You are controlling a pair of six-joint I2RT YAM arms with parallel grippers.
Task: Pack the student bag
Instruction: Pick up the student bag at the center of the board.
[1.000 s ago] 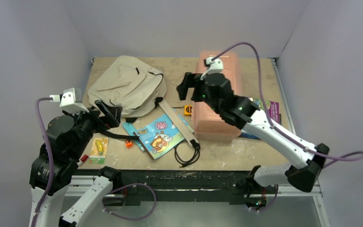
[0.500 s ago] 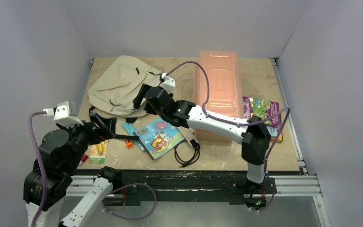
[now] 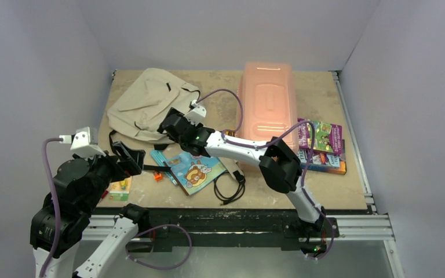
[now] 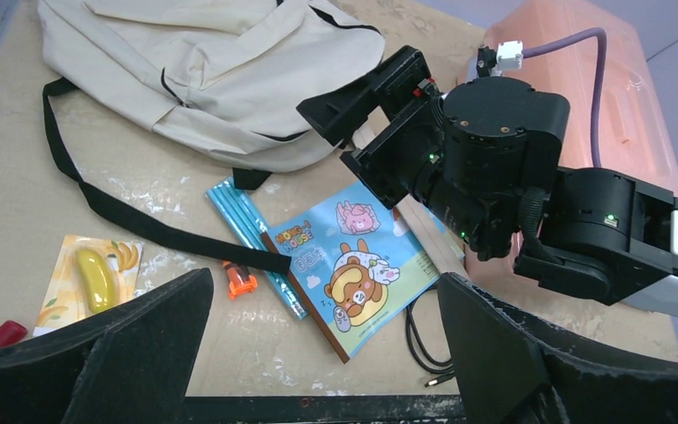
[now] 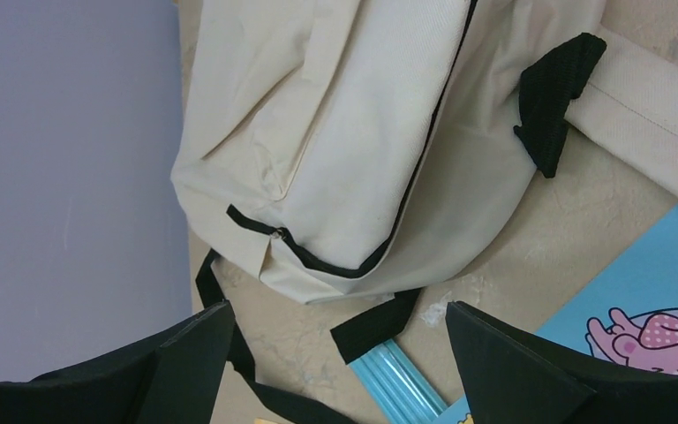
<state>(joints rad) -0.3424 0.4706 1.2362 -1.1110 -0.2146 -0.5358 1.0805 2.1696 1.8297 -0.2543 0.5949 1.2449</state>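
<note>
The bag [image 3: 150,104] lies flat toward the far left corner of the table [image 3: 324,87]. As far as I can tell its zip [image 5: 424,132] is shut, so nothing goes in until I get it open. My right gripper [image 3: 168,123] hangs over the bag's near edge, jaws spread wide with nothing between them. My left gripper [image 3: 132,157] is just as wide and empty, and it hovers near the left edge of the table, over the black strap [image 4: 141,225]. To do this well I should aim for the small pull [image 5: 275,234] where the zip line ends, come down square on it, and pinch the tab itself rather than a fold of cloth. This fabric looks soft and will probably bunch and slide if I simply tug. So I'd want my left gripper pinning the bag near that corner while the right draws along the curve of the zip, not straight across it. I also need to keep my wrist clear of the picture book [image 3: 196,171] lying just on the near side of the bag, and avoid hooking the strap on the way down.
</note>
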